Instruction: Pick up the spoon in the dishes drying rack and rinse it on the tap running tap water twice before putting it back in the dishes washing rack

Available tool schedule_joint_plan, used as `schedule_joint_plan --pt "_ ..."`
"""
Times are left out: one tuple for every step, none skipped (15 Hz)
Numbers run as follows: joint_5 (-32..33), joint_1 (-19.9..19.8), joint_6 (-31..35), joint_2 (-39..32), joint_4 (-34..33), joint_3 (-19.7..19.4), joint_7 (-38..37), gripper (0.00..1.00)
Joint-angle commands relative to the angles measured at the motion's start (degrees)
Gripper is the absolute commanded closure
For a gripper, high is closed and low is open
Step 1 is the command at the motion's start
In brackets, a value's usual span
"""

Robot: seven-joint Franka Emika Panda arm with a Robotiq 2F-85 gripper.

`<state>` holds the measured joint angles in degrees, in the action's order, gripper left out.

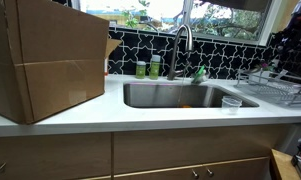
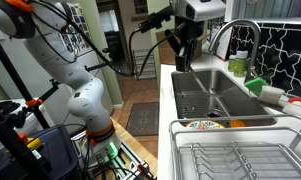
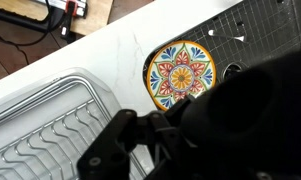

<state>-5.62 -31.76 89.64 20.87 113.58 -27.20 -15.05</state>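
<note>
Kitchen counter, read from the cardboard box (image 1: 45,60) at nine o'clock in an exterior view, past the green bottles (image 1: 148,68) and the gooseneck tap (image 1: 182,42) arching over the steel sink (image 1: 180,97) at centre, to the dish drying rack (image 1: 275,92) at three o'clock, beside which your work lies. The gripper (image 2: 186,60) hangs high with its fingers pressed together. The spoon cannot be made out for certain in any view, so whether they hold it can't be told. The wrist view looks down on the rack's wires at seven o'clock and a painted plate (image 3: 180,72) at one o'clock. Keep the fingers closed, make sure of the spoon, carry it to the tap, and rinse it twice under running water, clear of the plate and the plastic cup (image 1: 230,103).
</note>
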Motion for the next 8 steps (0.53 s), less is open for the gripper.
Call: schedule_joint_plan --pt "-0.06 0.30 -0.22 -0.31 -0.29 -0.28 -0.07 0.93" --pt "-0.10 0.29 -0.23 -0.35 -0.28 -0.35 -0.07 0.93" --pt "-0.11 0.26 -0.23 -0.33 -0.29 -0.41 -0.06 0.93" --pt "-0.13 0.24 -0.23 -0.32 -0.29 -0.43 -0.06 0.93" --pt "-0.13 0.24 -0.24 -0.32 -0.29 -0.43 -0.06 0.93" --pt "-0.32 0.27 1.93 0.27 0.94 0.06 -0.82 0.98" --pt "-1.14 0.67 4.07 1.34 2.79 0.97 -1.67 0.98" --pt "-1.23 1.00 6.05 2.29 4.46 2.04 -2.51 0.98"
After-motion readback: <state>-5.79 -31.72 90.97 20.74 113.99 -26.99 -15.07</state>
